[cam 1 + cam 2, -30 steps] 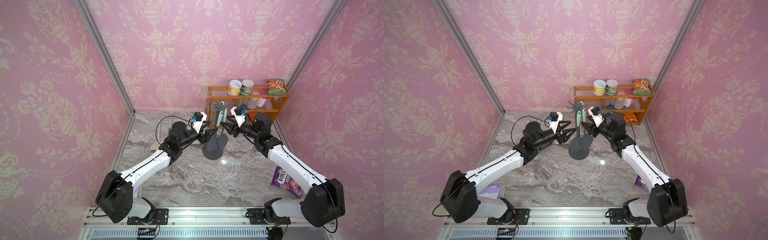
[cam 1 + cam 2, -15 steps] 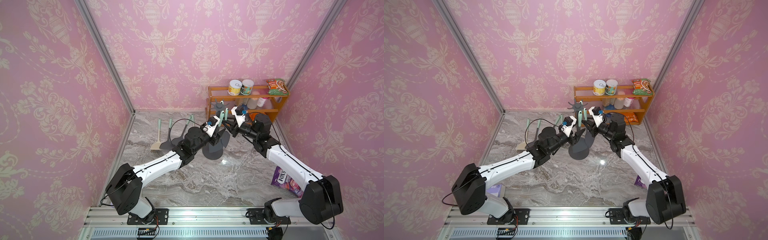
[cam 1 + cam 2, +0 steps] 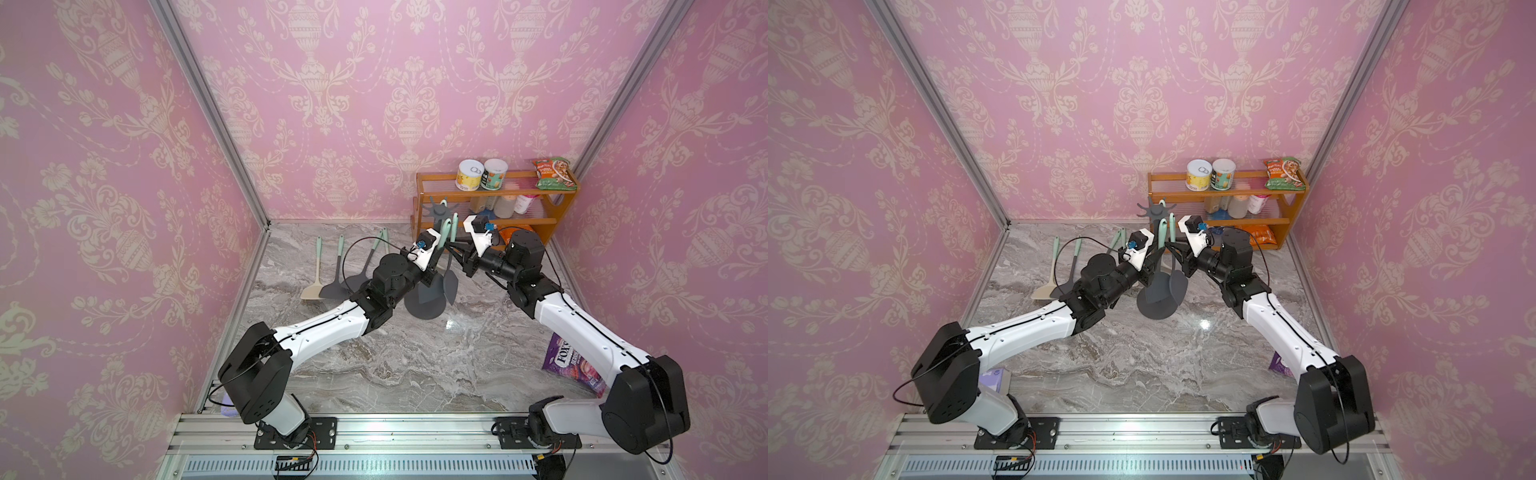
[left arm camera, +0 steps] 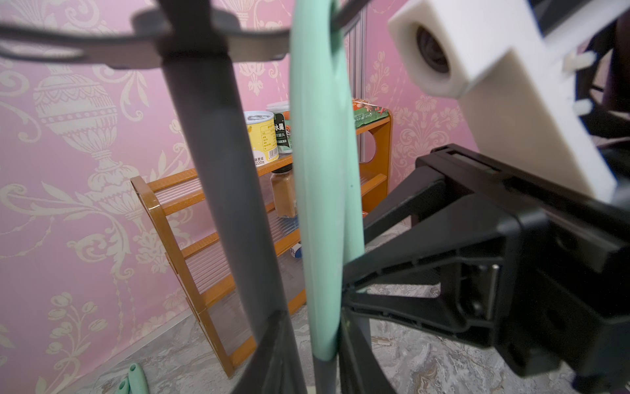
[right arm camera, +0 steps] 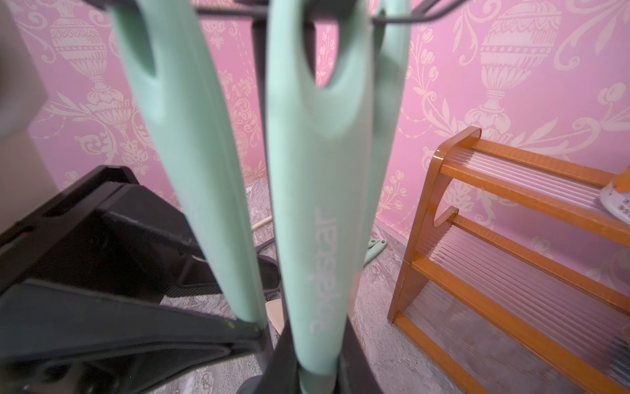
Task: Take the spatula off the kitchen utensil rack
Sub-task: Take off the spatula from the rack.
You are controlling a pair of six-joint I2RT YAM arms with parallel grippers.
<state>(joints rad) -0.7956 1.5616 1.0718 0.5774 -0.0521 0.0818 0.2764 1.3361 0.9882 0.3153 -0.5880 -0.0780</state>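
Observation:
The dark grey kitchen utensil rack (image 3: 424,309) stands mid-table with its crown of hooks (image 3: 439,210) on top. Mint-handled utensils with dark heads (image 3: 451,282) hang from it; which one is the spatula I cannot tell. From the left, my left gripper (image 3: 437,262) reaches the pole. In the left wrist view its jaws are still closing on one mint handle (image 4: 320,204), at its lower end. From the right, my right gripper (image 3: 449,249) is shut on a neighbouring handle with pale lettering (image 5: 317,204). A third handle (image 5: 388,102) hangs behind.
An orange wooden shelf (image 3: 419,208) with cans and packets stands just behind the rack, against the back wall. Several utensils (image 3: 332,274) lie on the marble at the back left. A purple bag (image 3: 569,365) lies under the right arm. Pink walls close in both sides.
My left arm swung right to the rack and its jaws closed in on a hanging handle. My right jaws shut on the neighbouring handle.

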